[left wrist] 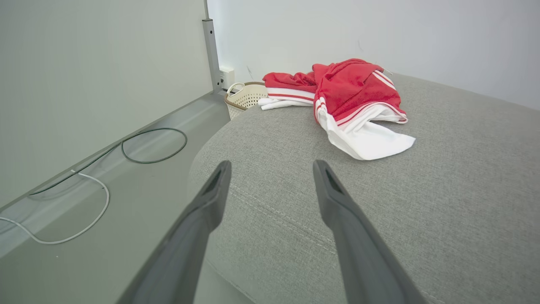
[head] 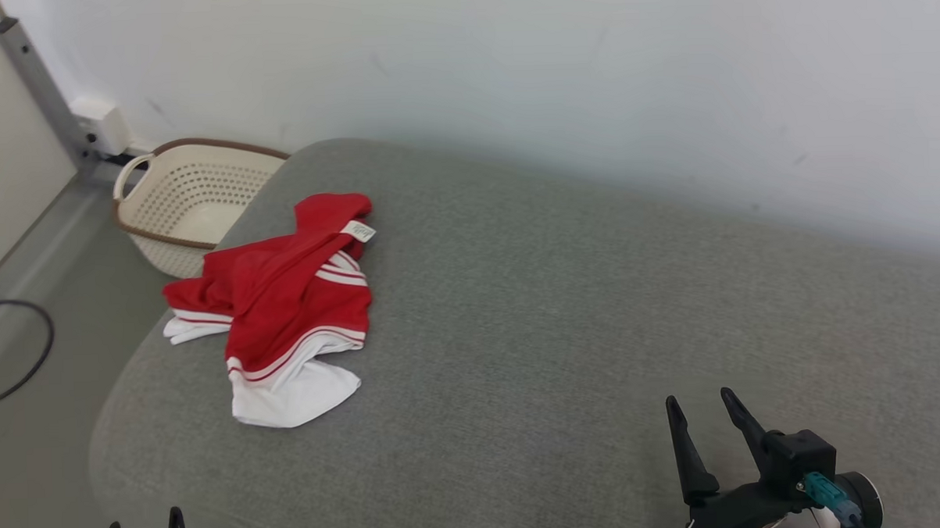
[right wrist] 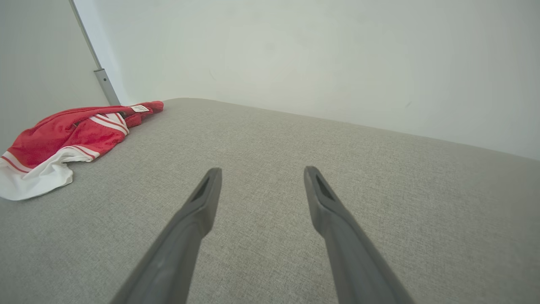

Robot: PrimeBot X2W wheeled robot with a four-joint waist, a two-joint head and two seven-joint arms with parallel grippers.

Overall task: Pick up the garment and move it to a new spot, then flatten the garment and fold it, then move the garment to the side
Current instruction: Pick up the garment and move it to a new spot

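Plainly, the pick-up is not yet begun: the garment [head: 284, 302], red with white bands, is seen crumpled in a heap near the far left corner of the grey cushion [head: 565, 307], close to the edge beyond which the basket [head: 186, 188] stands on the floor. The left gripper [left wrist: 272, 164] is held over the cushion's near left edge with its jaws spread wide and empty, well apart from the cloth. The right gripper [right wrist: 262, 169] is likewise wide open and empty, and lies further from the cloth on the right.

A reach by the left arm is judged the shorter one. The heap would best be taken on the raised red fold, where layers are bunched, rather than on the thin white flap, so that the whole piece is lifted and not dragged. The jaws should be closed only once cloth lies between them.

It cannot be made out what kind of garment it is, nor which parts are tucked beneath. The writing on the small label [head: 358, 231] is too small to be read, and the left gripper is cut off by the bottom edge in the head view
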